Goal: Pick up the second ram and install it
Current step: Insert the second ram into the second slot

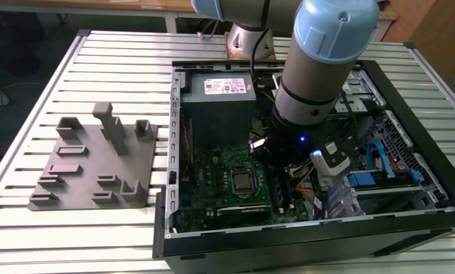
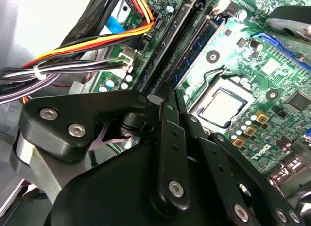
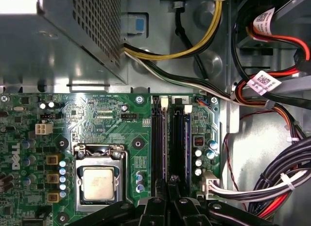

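Fingers (image 2: pixel 166 109) of flat black metal are drawn together until only a hairline slit parts them, their tips down at the near end of the second ram (image 2: pixel 197 53). I cannot tell whether they pinch it or merely rest on it. That thin, dark greenish-blue stick stands on edge in one of the long black slots (image 3: pixel 160 143) of the green motherboard (image 3: pixel 97 119), beside the square, silvery processor socket (image 3: pixel 99 180) with its wire latch. Bundled cables (image 2: pixel 87 46) – yellow, red, black, white – run just beside the slots. In the exterior view the arm (image 1: pixel 318 74), a thick grey-and-pale-blue cylinder, reaches down into the open black computer case (image 1: pixel 162 222) – lying flat on the ribbed metal worktop (image 1: pixel 113 68). A grey moulded fixture plate (image 1: pixel 83 171) with upright posts lies on the exterior view's left, well apart from the case.
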`<state>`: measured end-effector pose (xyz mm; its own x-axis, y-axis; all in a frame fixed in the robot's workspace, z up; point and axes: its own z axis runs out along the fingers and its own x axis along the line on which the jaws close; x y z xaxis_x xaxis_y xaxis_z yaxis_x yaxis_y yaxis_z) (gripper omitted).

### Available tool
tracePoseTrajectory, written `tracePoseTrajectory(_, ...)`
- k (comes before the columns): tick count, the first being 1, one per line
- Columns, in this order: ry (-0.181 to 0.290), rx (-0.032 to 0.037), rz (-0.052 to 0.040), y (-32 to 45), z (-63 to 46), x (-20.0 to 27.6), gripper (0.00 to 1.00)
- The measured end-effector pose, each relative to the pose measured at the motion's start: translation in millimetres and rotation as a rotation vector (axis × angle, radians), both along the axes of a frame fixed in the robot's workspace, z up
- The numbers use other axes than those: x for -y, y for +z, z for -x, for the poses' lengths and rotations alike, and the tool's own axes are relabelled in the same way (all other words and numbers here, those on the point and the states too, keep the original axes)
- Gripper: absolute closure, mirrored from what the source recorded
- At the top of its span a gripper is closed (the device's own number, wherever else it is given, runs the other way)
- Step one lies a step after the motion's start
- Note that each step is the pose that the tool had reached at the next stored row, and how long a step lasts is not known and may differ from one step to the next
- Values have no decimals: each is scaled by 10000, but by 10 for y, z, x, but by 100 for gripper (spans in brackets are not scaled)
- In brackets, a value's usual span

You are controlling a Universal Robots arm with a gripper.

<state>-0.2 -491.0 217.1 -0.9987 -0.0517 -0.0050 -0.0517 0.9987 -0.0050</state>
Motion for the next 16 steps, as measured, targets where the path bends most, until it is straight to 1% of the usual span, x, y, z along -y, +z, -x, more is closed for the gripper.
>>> tracePoseTrajectory(4, 0, -2, 7, -35, 0, 1, 87)
tracePoseTrajectory(11, 0, 0, -1, -44, 0, 0, 87)
tracePoseTrajectory(13, 0, 5, -19, -53, -1, -3, 86)
tracePoseTrajectory(14, 0, 3, -14, -52, 0, -2, 79)
tracePoseTrajectory(16, 0, 0, 5, -47, 0, 0, 79)
